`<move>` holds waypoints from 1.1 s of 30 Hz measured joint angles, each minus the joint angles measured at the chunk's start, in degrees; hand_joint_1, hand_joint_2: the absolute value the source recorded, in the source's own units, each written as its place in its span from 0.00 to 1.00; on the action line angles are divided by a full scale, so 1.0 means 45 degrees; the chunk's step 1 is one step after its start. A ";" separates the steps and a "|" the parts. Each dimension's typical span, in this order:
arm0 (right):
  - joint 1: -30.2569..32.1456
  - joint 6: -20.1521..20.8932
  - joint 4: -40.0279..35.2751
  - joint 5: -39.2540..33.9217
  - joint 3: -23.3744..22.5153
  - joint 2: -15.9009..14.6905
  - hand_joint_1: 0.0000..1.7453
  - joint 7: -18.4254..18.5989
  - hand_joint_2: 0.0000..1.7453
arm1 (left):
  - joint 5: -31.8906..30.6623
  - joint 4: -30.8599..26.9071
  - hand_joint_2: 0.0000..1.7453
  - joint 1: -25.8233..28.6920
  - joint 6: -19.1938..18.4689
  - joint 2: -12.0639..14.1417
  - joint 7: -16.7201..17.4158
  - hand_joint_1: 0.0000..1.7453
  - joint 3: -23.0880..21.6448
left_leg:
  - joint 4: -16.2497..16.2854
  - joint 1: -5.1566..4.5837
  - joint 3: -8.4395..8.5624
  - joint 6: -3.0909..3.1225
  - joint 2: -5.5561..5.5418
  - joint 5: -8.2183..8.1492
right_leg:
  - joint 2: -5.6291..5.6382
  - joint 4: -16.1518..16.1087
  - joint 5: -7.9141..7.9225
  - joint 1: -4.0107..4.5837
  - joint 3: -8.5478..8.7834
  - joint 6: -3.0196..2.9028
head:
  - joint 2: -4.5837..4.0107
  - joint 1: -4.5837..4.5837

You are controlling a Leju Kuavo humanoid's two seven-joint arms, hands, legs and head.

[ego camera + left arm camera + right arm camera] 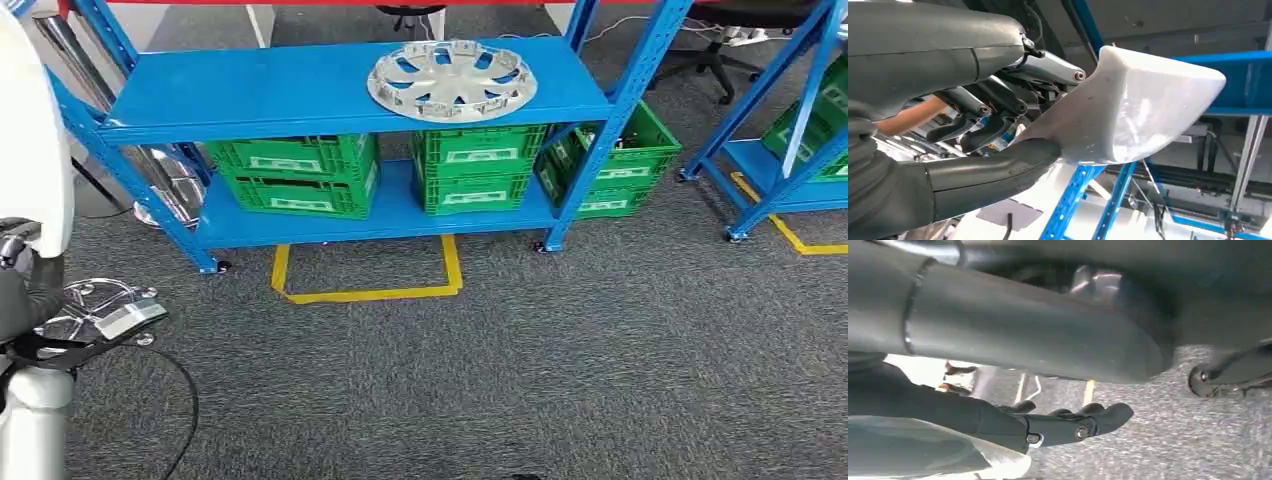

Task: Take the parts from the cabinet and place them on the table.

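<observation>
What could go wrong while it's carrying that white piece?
The left hand grips the white part only along one edge, between thumb and fingers, so it might slip or twist loose. The part sits close to the blue rack and could knock it on a turn. A black cable on the carpet might snag a foot.

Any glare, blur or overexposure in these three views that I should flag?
Head view: sharp, evenly lit. Left wrist view: the white part held by the left robot hand has some glare, its surface detail still visible. Right wrist view: the right robot hand is soft and dark, with an overexposed patch behind it.
</observation>
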 joint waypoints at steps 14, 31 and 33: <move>-0.0096 -0.0049 0.0010 -0.0034 0.0005 0.0102 0.00 -0.0049 0.00 | 0.0214 0.0355 1.00 -0.0178 -0.0005 -0.0063 -0.0423 1.00 0.0272 | 0.0591 0.0085 0.1942 -0.0203 -0.0071 -0.1861 | -0.0119 0.0739 0.1734 0.0065 -0.2538 -0.0418 | 0.0004 -0.0059; -0.0142 -0.0053 0.0010 -0.0068 0.0005 0.0175 0.00 -0.0087 0.00 | 0.0141 0.0631 1.00 -0.0339 0.0000 -0.0180 -0.0437 1.00 0.0316 | 0.0032 0.0030 0.1060 -0.0053 0.0008 -0.1052 | -0.0020 0.0608 0.1076 -0.0028 -0.1680 0.0049 | 0.0004 0.0057; -0.0121 -0.0053 0.0015 -0.0068 0.0005 0.0175 0.00 -0.0078 0.00 | 0.0136 0.0665 1.00 -0.0321 -0.0004 -0.0180 -0.0437 1.00 0.0320 | 0.0006 0.0050 0.1005 -0.0178 0.0008 -0.0961 | -0.0003 0.0733 0.1090 0.0012 -0.1787 -0.0026 | 0.0000 0.0057</move>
